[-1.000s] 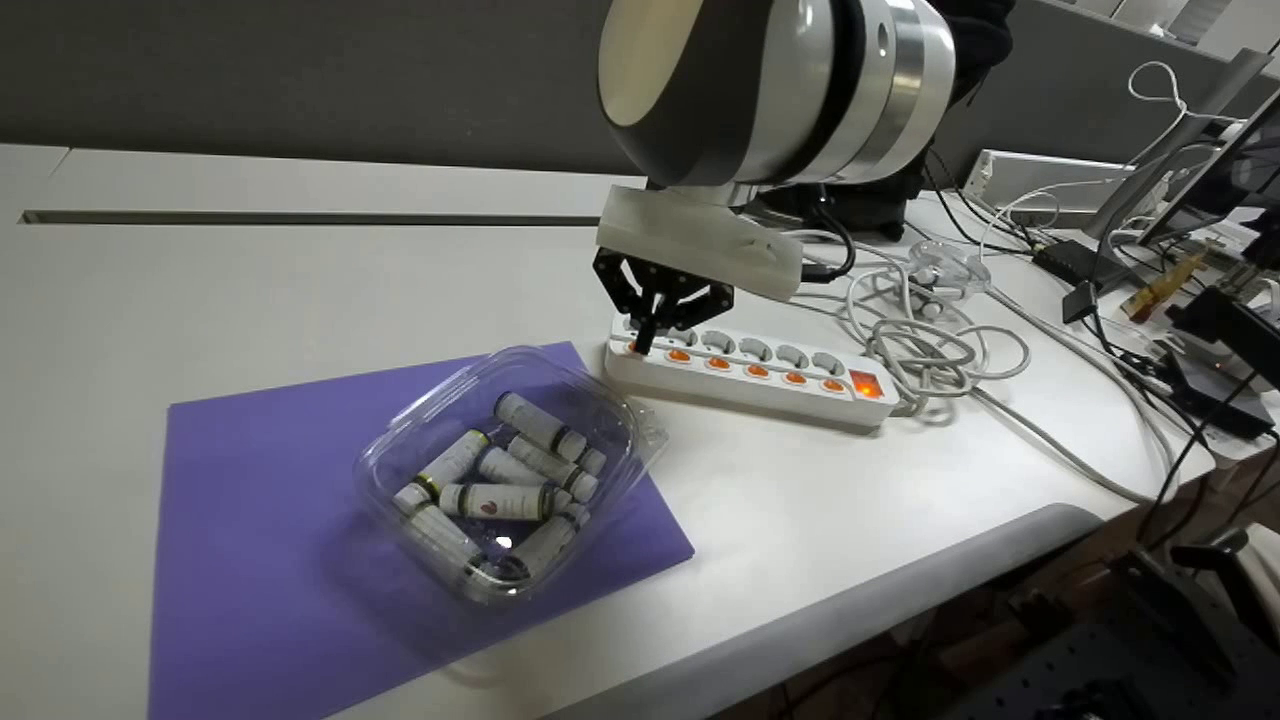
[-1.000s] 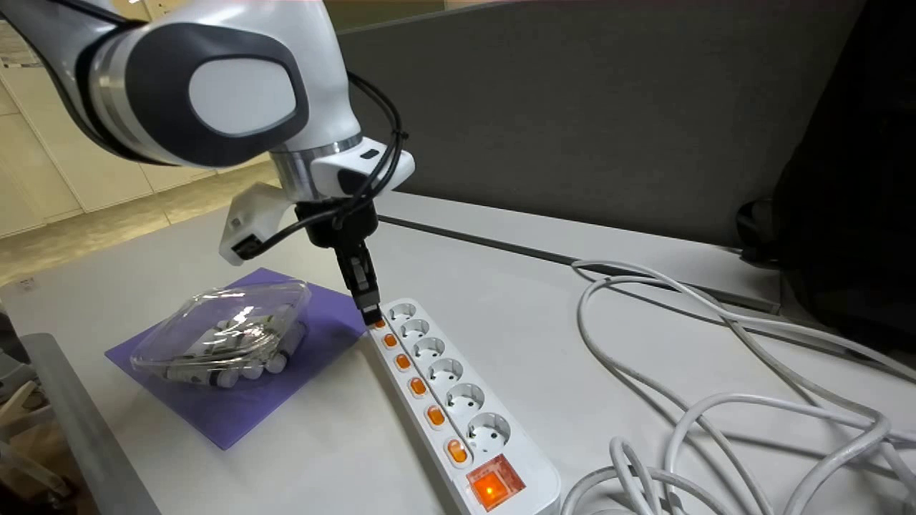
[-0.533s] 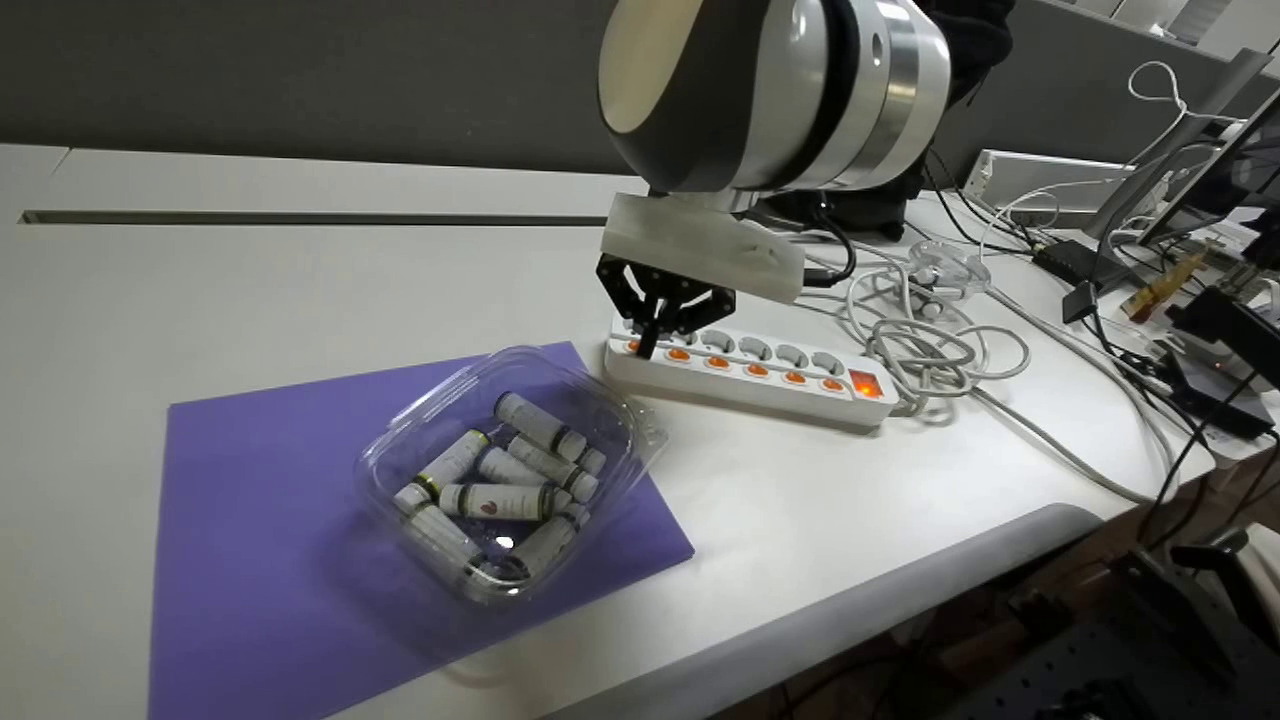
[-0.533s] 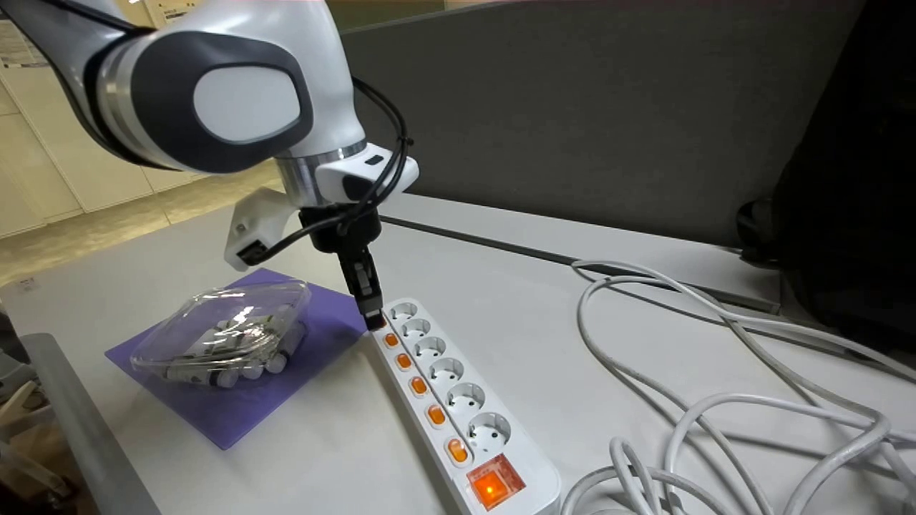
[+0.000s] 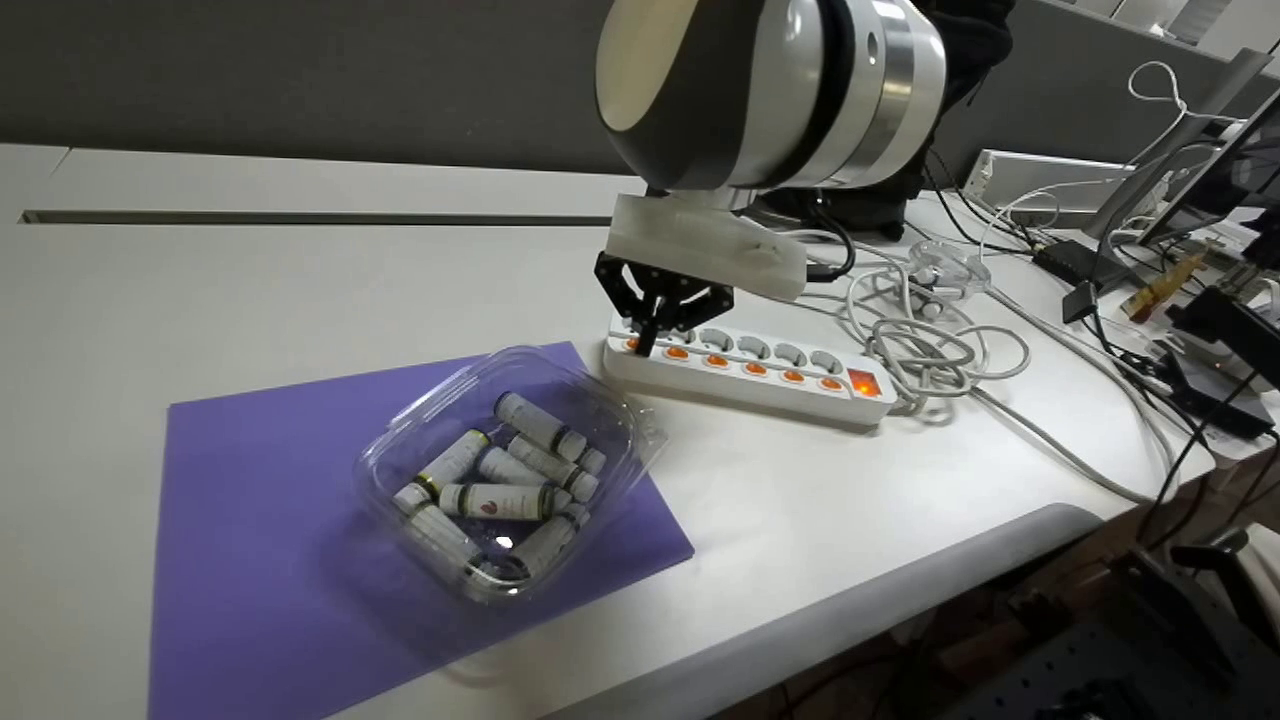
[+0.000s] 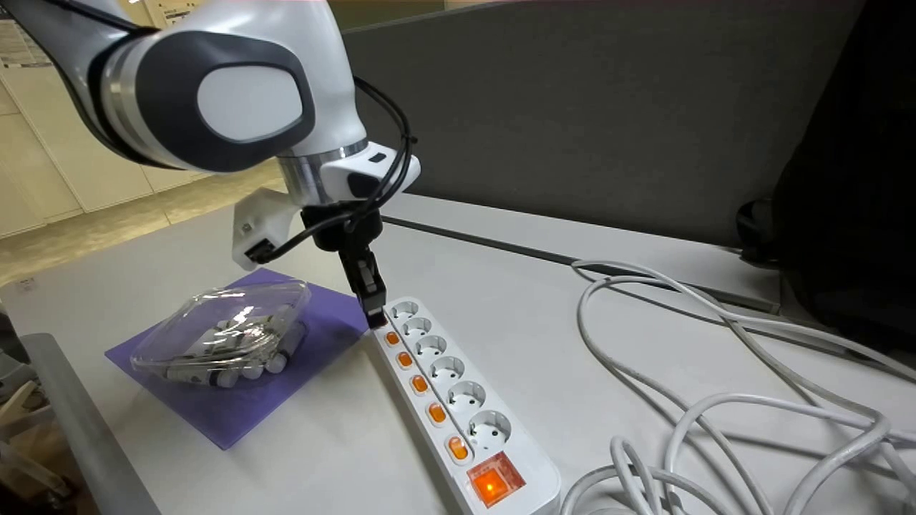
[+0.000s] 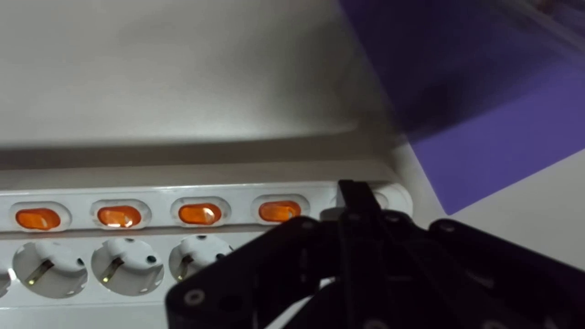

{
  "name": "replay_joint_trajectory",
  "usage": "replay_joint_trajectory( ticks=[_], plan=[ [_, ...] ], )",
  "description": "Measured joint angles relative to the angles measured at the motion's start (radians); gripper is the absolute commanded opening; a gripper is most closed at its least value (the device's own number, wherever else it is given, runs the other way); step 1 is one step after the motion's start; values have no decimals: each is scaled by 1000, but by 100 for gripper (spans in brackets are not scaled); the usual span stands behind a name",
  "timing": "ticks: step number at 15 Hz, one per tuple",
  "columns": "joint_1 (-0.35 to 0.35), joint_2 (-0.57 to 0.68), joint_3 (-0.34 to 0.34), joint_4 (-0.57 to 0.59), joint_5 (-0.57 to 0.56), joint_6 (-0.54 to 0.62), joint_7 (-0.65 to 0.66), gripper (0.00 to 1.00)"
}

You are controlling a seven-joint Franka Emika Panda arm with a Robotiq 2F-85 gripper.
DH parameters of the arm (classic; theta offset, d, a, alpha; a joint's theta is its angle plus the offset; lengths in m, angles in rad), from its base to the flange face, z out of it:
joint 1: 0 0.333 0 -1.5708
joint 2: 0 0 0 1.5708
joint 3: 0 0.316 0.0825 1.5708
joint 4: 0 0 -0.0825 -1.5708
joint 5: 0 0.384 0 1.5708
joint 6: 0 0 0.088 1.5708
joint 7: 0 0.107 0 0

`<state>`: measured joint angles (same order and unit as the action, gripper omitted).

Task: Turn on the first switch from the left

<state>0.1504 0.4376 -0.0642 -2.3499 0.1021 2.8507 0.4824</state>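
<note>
The white power strip (image 5: 740, 392) lies on the table and also shows in an exterior view (image 6: 535, 478) and in the wrist view (image 7: 320, 191). The first switch (image 5: 632, 344), orange, is at its end farthest from the cable. My gripper (image 5: 645, 350) is shut, fingertips together and pointing down onto that end. In an exterior view my fingertips (image 6: 377, 320) cover most of the first switch. In the wrist view my gripper (image 7: 359, 186) hides it; the neighbouring switch (image 7: 279, 211) shows beside it. The fingertips appear to touch the first switch.
A lit square main switch (image 5: 864, 384) is at the cable end. Coiled white cables (image 5: 930, 355) lie beyond it. A clear plastic box (image 5: 500, 480) of small bottles stands on a purple sheet (image 5: 250, 560) beside the strip. The table's front edge (image 5: 850, 600) is nearby.
My gripper has come down slightly onto the first switch and moved a little. The strip has shifted very slightly away from its cable end. The gripper has stayed shut.
</note>
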Motion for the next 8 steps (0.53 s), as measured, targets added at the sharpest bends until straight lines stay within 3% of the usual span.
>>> replay_joint_trajectory(
  ticks=[8],
  plan=[
    [1,0,13,9,0,8,-54,0]
  ],
)
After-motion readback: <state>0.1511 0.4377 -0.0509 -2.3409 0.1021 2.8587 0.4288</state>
